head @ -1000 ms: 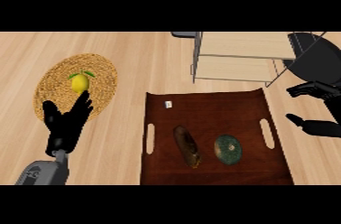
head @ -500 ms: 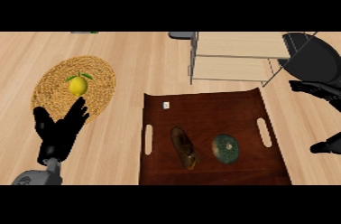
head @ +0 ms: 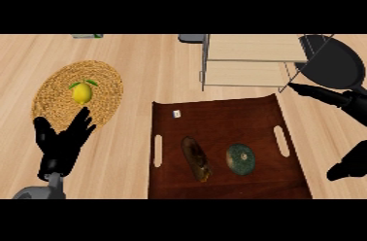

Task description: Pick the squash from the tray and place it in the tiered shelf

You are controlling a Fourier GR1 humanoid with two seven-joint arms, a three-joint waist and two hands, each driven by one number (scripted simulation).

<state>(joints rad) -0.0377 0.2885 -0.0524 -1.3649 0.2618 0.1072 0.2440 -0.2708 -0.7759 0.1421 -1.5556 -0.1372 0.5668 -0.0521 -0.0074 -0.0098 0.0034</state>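
Fingers spread, left robot hand (head: 63, 142) is resting; right robot hand (head: 350, 163), state unclear, is perhaps nearing dark-green round squash (head: 241, 158) on brown wooden tray (head: 215, 119).

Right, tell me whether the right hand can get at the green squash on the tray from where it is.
Probably yes. The right hand shows at the view's right edge, just off the tray, and the green squash lies on that side of the tray with bare wood between. The brown item lies on the squash's far side.
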